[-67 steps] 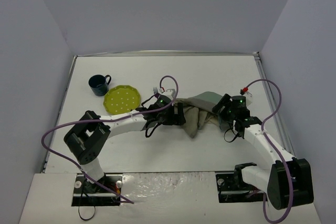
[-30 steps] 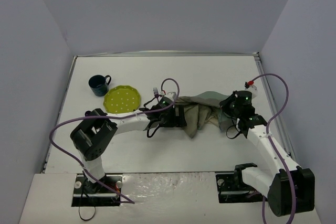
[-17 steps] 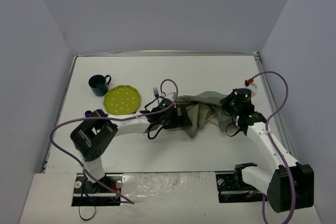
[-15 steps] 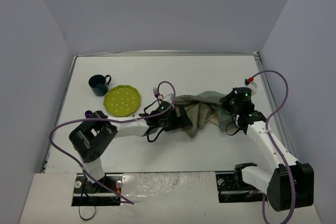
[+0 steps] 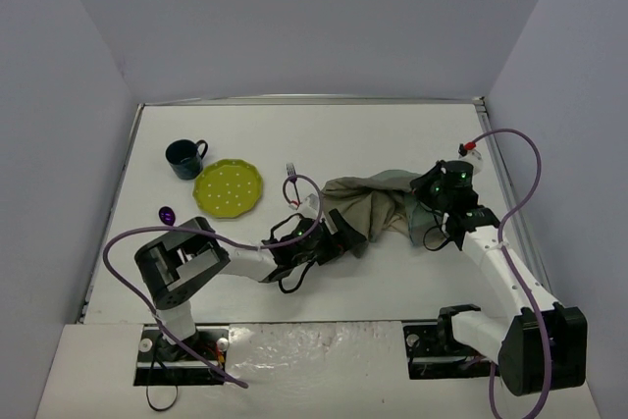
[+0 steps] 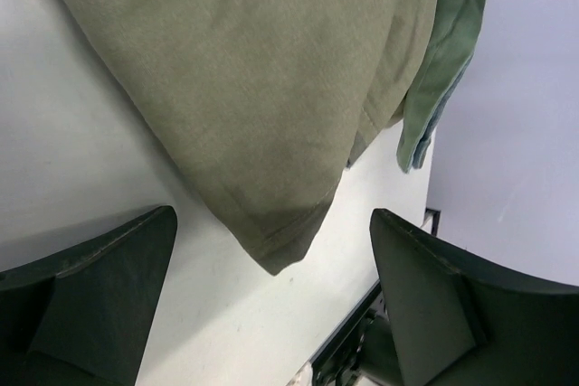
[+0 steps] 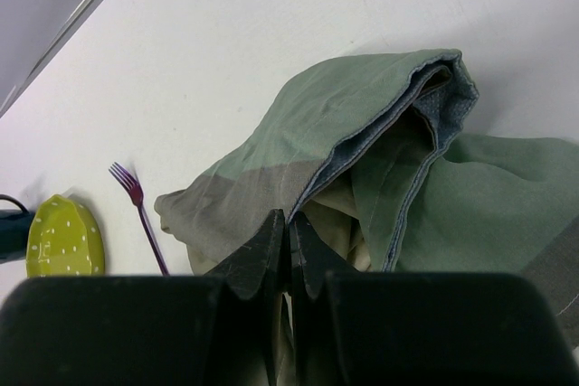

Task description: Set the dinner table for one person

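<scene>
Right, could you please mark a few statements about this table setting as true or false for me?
1. The left gripper is open, with a corner of the placemat lying between its jaws. True.
2. The right gripper is open above the placemat. False: it is shut on the placemat.
3. The mug stands on the plate. False: it stands beside the plate, on the dinner table.
4. The fork lies between plate and placemat. True.

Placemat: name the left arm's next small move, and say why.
Probably slide the open left gripper forward and close on the beige corner of the placemat: it lies loose between its jaws, while the right gripper pinches the other end.
</scene>
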Action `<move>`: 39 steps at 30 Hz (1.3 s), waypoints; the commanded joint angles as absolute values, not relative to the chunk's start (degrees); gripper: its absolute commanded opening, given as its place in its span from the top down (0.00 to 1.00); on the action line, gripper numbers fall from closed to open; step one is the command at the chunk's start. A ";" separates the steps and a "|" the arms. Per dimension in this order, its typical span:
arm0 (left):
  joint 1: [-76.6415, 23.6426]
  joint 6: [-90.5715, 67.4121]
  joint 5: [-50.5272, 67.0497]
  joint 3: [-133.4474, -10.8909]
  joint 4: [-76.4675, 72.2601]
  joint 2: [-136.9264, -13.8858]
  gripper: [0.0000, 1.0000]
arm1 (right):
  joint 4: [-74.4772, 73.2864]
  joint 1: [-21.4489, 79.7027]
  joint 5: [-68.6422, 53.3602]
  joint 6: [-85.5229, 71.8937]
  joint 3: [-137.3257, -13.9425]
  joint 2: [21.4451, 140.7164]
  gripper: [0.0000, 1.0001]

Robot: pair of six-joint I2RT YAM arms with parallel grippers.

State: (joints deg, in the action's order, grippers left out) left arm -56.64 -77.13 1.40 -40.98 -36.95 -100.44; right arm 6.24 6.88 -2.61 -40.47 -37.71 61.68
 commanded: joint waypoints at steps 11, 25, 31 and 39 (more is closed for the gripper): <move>-57.48 -82.07 -1.67 -39.01 -57.03 -104.77 0.16 | 10.02 6.18 -4.04 -40.52 -39.14 59.21 1.00; -57.74 -83.45 -2.88 -37.33 -62.06 -105.99 0.58 | 9.93 6.04 -3.96 -40.36 -38.83 58.36 1.00; -57.74 -84.87 -3.22 -36.15 -69.21 -108.44 0.69 | 9.96 5.98 -4.04 -40.28 -38.52 58.12 1.00; -57.55 -81.38 -4.32 -34.79 -67.43 -103.46 1.00 | 9.74 5.71 -3.68 -39.44 -39.09 57.09 1.00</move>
State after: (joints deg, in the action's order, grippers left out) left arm -57.39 -83.83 -2.23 -34.88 -61.70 -109.67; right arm 6.24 6.30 -3.62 -40.37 -37.69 59.14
